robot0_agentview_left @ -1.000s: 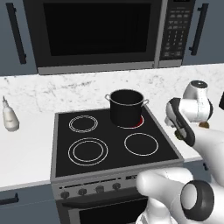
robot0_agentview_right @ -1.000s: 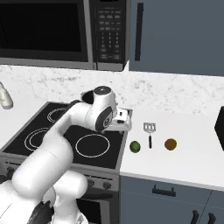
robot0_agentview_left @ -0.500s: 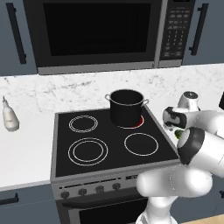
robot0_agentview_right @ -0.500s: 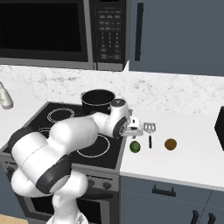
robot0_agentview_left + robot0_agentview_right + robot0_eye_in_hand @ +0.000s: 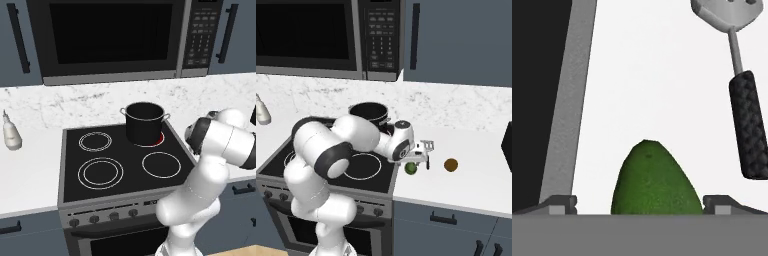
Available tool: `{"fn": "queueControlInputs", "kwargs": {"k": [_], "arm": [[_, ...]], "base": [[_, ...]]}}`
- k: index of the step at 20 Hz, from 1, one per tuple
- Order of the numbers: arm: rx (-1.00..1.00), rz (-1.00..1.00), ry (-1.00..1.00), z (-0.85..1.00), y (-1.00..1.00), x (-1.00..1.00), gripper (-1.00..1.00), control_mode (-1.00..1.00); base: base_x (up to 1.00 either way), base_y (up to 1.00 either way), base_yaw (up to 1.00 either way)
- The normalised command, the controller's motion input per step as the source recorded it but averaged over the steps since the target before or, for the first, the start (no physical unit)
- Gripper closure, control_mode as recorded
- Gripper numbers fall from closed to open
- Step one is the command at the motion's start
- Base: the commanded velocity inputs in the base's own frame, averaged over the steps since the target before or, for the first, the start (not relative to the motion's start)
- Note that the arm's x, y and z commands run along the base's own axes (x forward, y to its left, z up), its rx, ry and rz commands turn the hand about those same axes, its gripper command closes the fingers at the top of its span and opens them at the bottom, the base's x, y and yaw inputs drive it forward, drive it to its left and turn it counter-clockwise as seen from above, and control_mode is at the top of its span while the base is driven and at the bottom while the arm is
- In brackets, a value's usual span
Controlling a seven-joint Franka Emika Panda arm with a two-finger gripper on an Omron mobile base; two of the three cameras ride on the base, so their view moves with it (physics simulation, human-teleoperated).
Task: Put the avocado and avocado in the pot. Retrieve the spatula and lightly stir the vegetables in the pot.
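Since half a second ago the arm has swung lower and farther right, bringing the gripper (image 5: pixel 415 161) down over the green avocado (image 5: pixel 411 168) on the table (image 5: pixel 471 180).

In the hand view the gripper (image 5: pixel 639 202) is open, its two tips standing on either side of the green avocado (image 5: pixel 654 180), near it with a narrow gap showing on each side; it holds nothing.

The avocado's long axis runs away from the hand, with the narrow end pointing up that view.

It lies on the white table (image 5: pixel 662 85) just right of the stove's grey edge (image 5: pixel 567 100).

Beside it to the right lies the spatula (image 5: pixel 739 80), its dark textured handle roughly parallel to the avocado and its grey slotted blade at the far end. In the right base view the spatula (image 5: pixel 427 151) sits close behind the gripper, and a second, brownish avocado (image 5: pixel 451 164) lies farther right on the table, well apart from the green one.

The pot (image 5: pixel 370 114) stands upright on the far right burner of the stove (image 5: pixel 90 195), to the left of the gripper; in the left base view the burner glows red under the pot (image 5: pixel 144 123).

A small bottle (image 5: pixel 10 132) stands on the table left of the stove.
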Motion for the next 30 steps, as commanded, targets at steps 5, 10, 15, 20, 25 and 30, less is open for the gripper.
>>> {"fn": "queueControlInputs", "kwargs": {"k": [5, 10, 15, 20, 25, 30], "arm": [[0.0, 0.0, 0.06, -0.41, -0.19, 0.04, -1.0, -1.0], [0.0, 0.0, 0.02, -0.21, 0.02, -0.02, 1.0, -1.0], [0.0, 0.0, -0.01, 0.03, 0.03, -0.31, 1.0, -1.0], [-0.01, 0.11, -0.16, 0.53, 0.43, -0.47, 1.0, -1.0], [-0.07, 0.14, -0.3, 0.98, 0.91, -0.1, 1.0, -1.0], [-0.03, 0.15, -0.26, 0.98, 1.0, 0.01, 1.0, -1.0]], "base": [[0.0, 0.0, 0.0], [0.0, 0.0, 0.0], [0.0, 0.0, 0.0], [0.0, 0.0, 0.0], [0.0, 0.0, 0.0], [0.0, 0.0, 0.0]]}}
